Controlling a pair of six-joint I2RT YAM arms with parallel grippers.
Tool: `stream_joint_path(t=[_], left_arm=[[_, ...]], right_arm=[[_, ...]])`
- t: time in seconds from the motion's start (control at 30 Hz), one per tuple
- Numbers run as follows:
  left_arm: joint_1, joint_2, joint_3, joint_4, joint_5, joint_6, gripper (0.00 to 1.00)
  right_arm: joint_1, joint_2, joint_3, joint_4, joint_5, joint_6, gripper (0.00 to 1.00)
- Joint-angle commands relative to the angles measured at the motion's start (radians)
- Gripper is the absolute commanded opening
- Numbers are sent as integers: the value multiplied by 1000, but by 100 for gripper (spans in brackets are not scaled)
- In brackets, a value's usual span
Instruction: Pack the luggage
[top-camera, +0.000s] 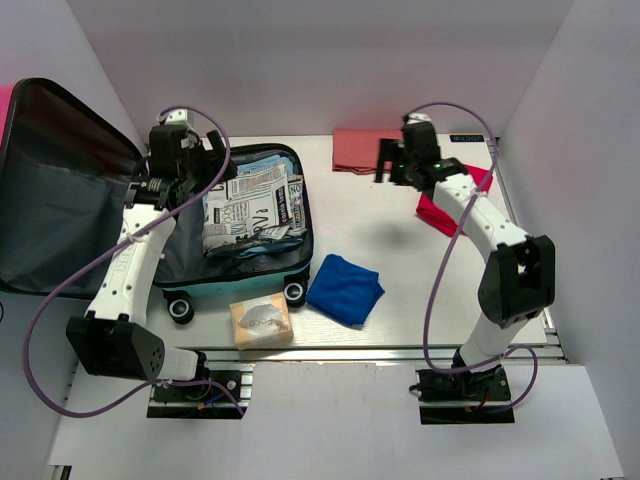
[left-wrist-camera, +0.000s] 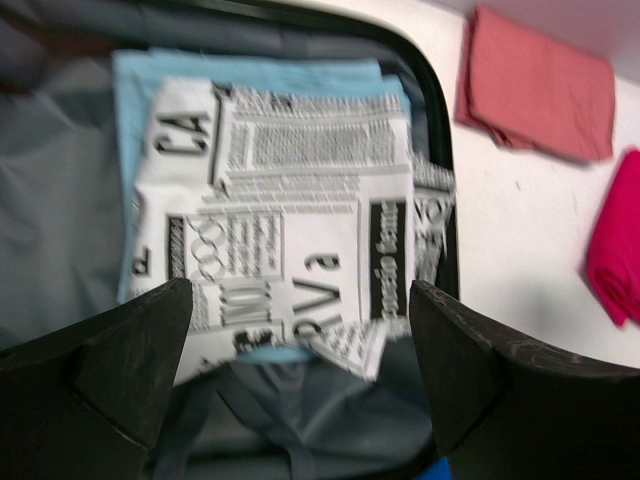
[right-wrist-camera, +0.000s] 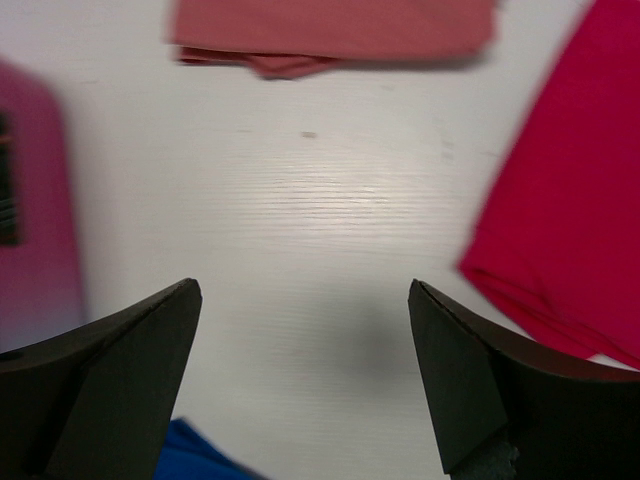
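The luggage (top-camera: 240, 285) lies open at the left, its lid (top-camera: 60, 180) propped up and its dark lining (left-wrist-camera: 60, 200) showing. Inside the teal half, a newspaper-print cloth (top-camera: 250, 205) (left-wrist-camera: 290, 200) lies on a light blue cloth (left-wrist-camera: 140, 90). My left gripper (top-camera: 212, 158) (left-wrist-camera: 300, 290) hovers open over the far left part of that half, with nothing between its fingers. Over bare table to the right, my right gripper (top-camera: 388, 165) (right-wrist-camera: 303, 290) hangs open and empty, between a salmon cloth (top-camera: 360, 150) (right-wrist-camera: 330, 30) and a magenta cloth (top-camera: 440, 210) (right-wrist-camera: 570, 190).
A folded blue cloth (top-camera: 345, 288) lies just right of the luggage's wheels. A tan packet (top-camera: 261, 322) sits in front of the luggage near the table's front edge. White walls close in on both sides. The salmon cloth (left-wrist-camera: 540, 85) and magenta cloth (left-wrist-camera: 615, 240) also show in the left wrist view.
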Motion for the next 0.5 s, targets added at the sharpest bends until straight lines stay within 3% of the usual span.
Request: stream_joint_path(t=[0.0, 0.17, 0.3, 0.47], left_arm=[[-1, -48, -67, -1, 116, -24, 98], [-1, -88, -118, 2, 122, -28, 98], [-1, -109, -135, 19, 147, -16, 98], [-1, -77, -108, 26, 108, -14, 98]], right_arm=[[-174, 63, 24, -88, 45, 26, 89], [-322, 296, 187, -127, 42, -101, 89], [-359, 471, 355, -169, 56, -149, 89], [-384, 585, 400, -180, 20, -137, 89]])
